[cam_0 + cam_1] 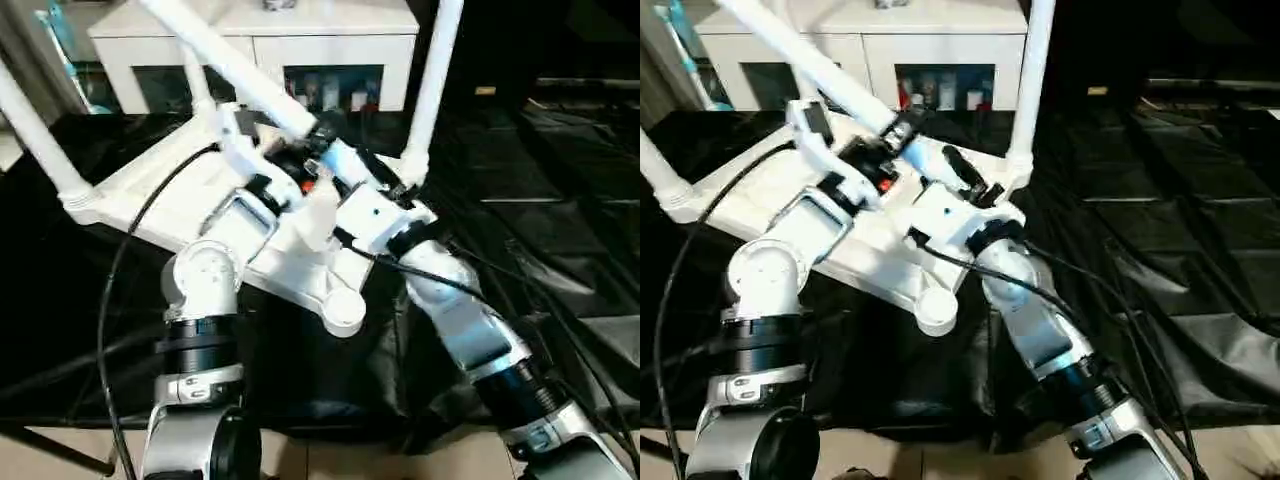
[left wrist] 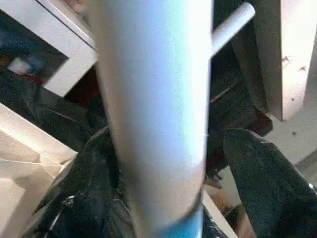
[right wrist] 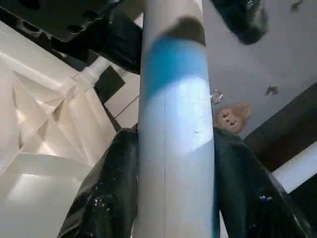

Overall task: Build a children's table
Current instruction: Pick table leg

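The top (image 1: 190, 195) lies underside up on a black sheet (image 1: 560, 180), tilted, its long axis running from the far left toward the near right. At its left corner a leg (image 1: 35, 135) stands in its socket and leans up and to the left. The left hand (image 1: 312, 140) has its fingers (image 2: 74, 198) spread either side of a loose leg (image 1: 225, 60); whether they press it I cannot tell. That leg slants from the upper left down to the right over the middle of the top. The right hand (image 1: 330, 160) pinches the same leg lower down, fingers (image 3: 106, 193) against both sides. Right of the hands another leg (image 1: 432, 85) stands nearly upright in the far right socket. The near socket (image 1: 343, 308) is empty. A cabinet (image 1: 255, 45) stands behind.
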You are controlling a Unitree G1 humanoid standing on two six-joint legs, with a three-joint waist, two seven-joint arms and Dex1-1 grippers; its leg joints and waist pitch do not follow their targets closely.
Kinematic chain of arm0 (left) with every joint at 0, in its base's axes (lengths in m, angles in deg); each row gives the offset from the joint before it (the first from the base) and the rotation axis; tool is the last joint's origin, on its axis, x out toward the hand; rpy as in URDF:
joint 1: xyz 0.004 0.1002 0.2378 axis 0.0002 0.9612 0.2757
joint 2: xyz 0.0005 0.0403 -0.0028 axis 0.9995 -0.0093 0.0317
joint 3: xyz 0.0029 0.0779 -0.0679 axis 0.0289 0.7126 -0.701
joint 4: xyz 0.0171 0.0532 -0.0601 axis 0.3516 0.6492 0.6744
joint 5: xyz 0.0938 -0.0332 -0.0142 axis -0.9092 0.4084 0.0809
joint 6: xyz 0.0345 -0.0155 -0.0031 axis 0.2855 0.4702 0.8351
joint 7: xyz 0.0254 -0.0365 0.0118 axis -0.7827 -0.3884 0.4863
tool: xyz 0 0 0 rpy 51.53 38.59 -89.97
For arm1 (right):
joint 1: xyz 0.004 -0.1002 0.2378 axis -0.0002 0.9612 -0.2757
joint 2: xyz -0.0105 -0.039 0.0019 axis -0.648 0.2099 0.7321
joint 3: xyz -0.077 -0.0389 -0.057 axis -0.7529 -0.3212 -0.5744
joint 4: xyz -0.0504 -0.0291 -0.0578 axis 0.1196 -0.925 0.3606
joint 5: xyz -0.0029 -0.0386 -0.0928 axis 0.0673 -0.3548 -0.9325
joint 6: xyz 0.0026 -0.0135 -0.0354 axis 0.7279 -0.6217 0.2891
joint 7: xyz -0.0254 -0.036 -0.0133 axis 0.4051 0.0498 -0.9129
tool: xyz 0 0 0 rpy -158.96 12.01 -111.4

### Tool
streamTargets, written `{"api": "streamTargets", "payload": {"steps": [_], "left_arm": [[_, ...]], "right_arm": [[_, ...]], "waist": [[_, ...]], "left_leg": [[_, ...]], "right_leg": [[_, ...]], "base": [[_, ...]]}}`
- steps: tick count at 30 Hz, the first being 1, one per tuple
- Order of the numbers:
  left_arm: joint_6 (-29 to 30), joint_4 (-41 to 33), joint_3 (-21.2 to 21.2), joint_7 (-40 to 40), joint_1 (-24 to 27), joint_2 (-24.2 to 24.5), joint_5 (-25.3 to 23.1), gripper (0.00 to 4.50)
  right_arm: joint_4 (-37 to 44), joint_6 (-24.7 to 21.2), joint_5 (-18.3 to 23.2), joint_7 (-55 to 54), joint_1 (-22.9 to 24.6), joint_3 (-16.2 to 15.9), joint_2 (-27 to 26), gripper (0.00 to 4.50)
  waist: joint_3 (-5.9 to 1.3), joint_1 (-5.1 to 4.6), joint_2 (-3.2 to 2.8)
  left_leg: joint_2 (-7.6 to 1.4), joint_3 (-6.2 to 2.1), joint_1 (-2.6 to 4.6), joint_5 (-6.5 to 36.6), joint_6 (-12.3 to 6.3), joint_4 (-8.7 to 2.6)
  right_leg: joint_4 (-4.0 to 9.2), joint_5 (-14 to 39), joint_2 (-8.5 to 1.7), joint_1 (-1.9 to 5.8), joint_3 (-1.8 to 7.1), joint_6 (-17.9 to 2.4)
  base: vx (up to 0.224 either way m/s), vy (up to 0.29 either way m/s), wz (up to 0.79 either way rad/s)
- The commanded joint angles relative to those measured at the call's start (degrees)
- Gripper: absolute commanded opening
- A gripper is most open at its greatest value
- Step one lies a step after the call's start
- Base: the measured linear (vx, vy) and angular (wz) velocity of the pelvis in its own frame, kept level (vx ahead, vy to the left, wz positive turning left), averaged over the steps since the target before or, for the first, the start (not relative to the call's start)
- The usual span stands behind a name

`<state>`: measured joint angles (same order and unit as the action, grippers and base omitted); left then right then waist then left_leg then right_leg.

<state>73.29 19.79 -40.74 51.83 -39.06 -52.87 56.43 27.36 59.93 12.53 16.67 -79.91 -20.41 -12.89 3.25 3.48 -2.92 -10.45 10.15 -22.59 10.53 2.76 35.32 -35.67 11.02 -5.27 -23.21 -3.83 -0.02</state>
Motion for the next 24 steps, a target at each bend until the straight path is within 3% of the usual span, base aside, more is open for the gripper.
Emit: {"api": "streamTargets", "payload": {"steps": [1,13,17,19,24], "left_arm": [[-1.1,0.8,-0.7,1.7,-1.9,-1.4,0.9,3.25],[-2.1,0.2,-0.7,3.1,-1.6,-1.6,2.5,1.98],[-2.1,-0.1,-0.5,2.8,-1.3,-1.3,3.0,1.85],[-2.1,-0.1,-0.1,2.4,-1.2,-1.2,2.9,1.79],[-2.2,-0.1,1.8,0.4,-0.7,0.8,1.5,1.78]], "right_arm": [[-0.1,-0.4,-1.4,-1.0,-0.6,-0.8,-0.5,1.76],[-1.5,0.0,-2.9,-1.6,-0.8,-0.9,-1.2,1.76],[-1.7,0.3,-3.1,-1.5,-0.9,-1.1,-1.3,1.76],[-1.8,0.7,-3.0,-1.3,-0.8,-0.9,-1.3,2.46],[-1.5,1.7,1.1,0.6,-0.3,0.6,-2.4,2.64]], "waist": [[-4.33,0.14,0.94],[-4.34,0.20,0.97],[-4.35,0.17,0.96],[-4.37,0.20,0.86],[-4.44,0.14,0.71]], "left_leg": [[-1.42,-0.63,0.80,7.0,-4.01,-3.65],[-1.39,-0.63,0.77,7.0,-3.89,-3.62],[-1.40,-0.60,0.85,7.1,-3.84,-3.59],[-1.41,-0.62,0.87,7.1,-3.81,-3.58],[-1.47,-0.68,0.90,7.1,-4.32,-3.60]], "right_leg": [[3.60,2.8,-2.09,3.41,2.21,-11.7],[3.48,2.3,-2.08,3.42,2.24,-11.8],[3.48,2.2,-2.04,3.36,2.25,-11.8],[3.44,2.2,-2.06,3.39,2.26,-11.7],[3.39,1.2,-2.04,3.37,2.23,-11.9]], "base": [[0.000,0.000,0.00],[0.000,0.000,0.00],[0.000,0.000,0.00],[0.000,0.000,0.00],[0.000,0.000,0.00]]}}
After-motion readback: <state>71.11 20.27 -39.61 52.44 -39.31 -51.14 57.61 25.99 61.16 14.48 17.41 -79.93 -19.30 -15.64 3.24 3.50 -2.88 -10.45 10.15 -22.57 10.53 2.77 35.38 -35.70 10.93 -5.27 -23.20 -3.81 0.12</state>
